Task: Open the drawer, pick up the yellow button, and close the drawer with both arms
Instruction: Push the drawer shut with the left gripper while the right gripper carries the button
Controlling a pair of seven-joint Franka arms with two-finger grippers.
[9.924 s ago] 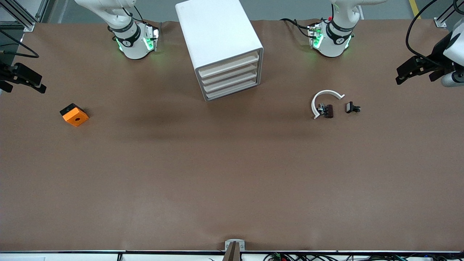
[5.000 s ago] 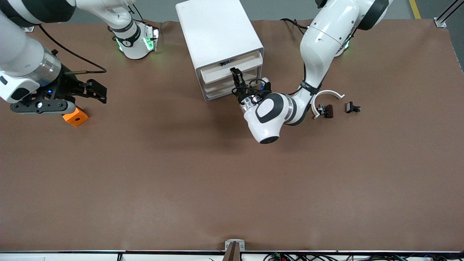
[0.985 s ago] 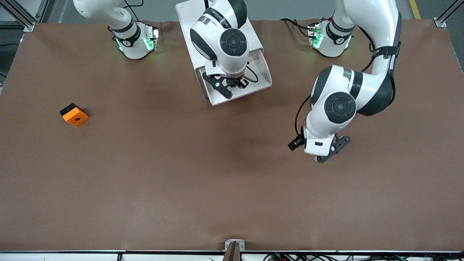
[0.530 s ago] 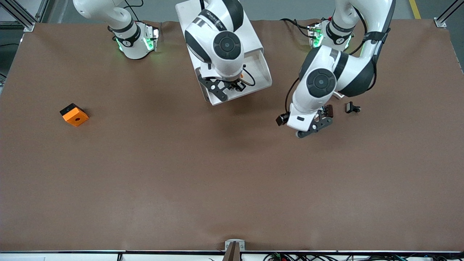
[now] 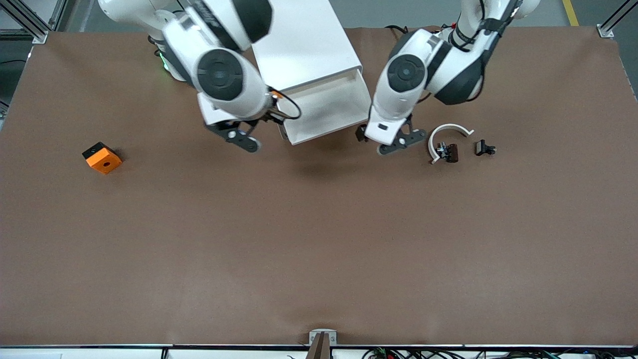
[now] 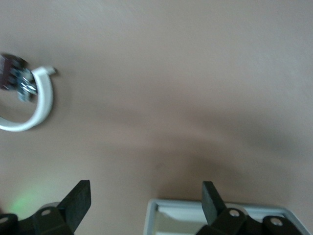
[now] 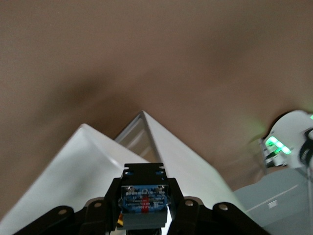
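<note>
The top drawer (image 5: 326, 107) stands pulled out of the white cabinet (image 5: 299, 40), and its tray looks bare. My right gripper (image 7: 145, 196) is shut on the button (image 7: 145, 204), a dark blue body with a label and an orange edge. That hand (image 5: 238, 133) hangs over the table beside the drawer's corner toward the right arm's end. My left gripper (image 6: 145, 198) is open and holds nothing. It hangs by the drawer's corner (image 6: 161, 210) toward the left arm's end, with its hand (image 5: 394, 139) high over the table.
A white curved band (image 5: 448, 134) with small dark clip pieces (image 5: 451, 152) lies toward the left arm's end; another black piece (image 5: 484, 148) lies beside it. An orange square block (image 5: 102, 158) with a hole sits toward the right arm's end.
My right arm has swung from over the open drawer toward its own end of the table, carrying the button. My left arm has moved from the open table up to the drawer's corner.
</note>
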